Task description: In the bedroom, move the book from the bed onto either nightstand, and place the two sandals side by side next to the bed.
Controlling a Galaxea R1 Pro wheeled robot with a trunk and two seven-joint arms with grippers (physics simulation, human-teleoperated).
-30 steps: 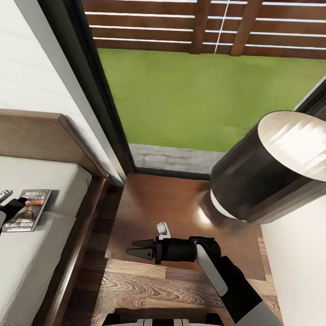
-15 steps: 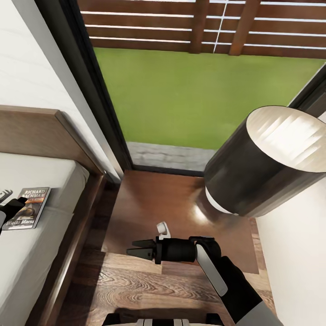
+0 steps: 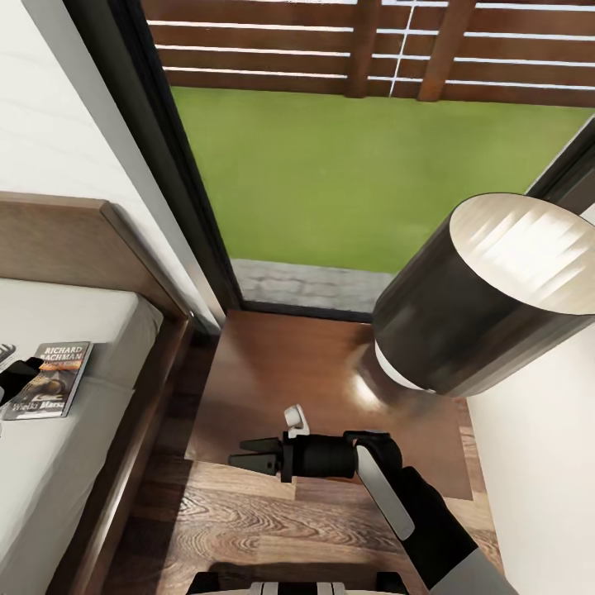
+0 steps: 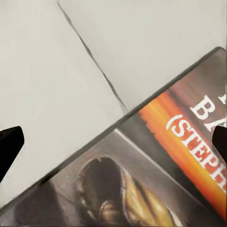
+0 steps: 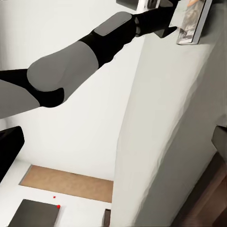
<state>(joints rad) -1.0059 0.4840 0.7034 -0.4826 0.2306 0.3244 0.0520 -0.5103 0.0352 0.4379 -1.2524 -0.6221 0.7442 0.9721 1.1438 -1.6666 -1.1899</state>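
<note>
The book point(image 3: 48, 378) lies flat on the bed's pale mattress point(image 3: 58, 463), close to the dark wooden headboard point(image 3: 58, 240); its dark cover with the orange band point(image 4: 165, 156) is seen close up in the left wrist view. My left gripper point(image 3: 10, 378) is open just over the book's near edge, its fingertips point(image 4: 9, 146) wide apart on either side of that edge. The right wrist view has the book point(image 5: 193, 21) with the left arm point(image 5: 94, 42) reaching to it. My right gripper point(image 3: 248, 456) is open and empty over the front edge of the nightstand point(image 3: 289, 372). The sandals are out of view.
A large dark cylindrical lamp shade point(image 3: 487, 297) hangs over the nightstand's right side. A small white object point(image 3: 295, 420) sits on the nightstand beside my right wrist. A tall window point(image 3: 364, 165) stands behind it, and wood-plank floor point(image 3: 248, 529) runs between bed and wall.
The view shifted slightly at first. My left gripper has crept a little to the left over the book. The book and my right arm have stayed put.
</note>
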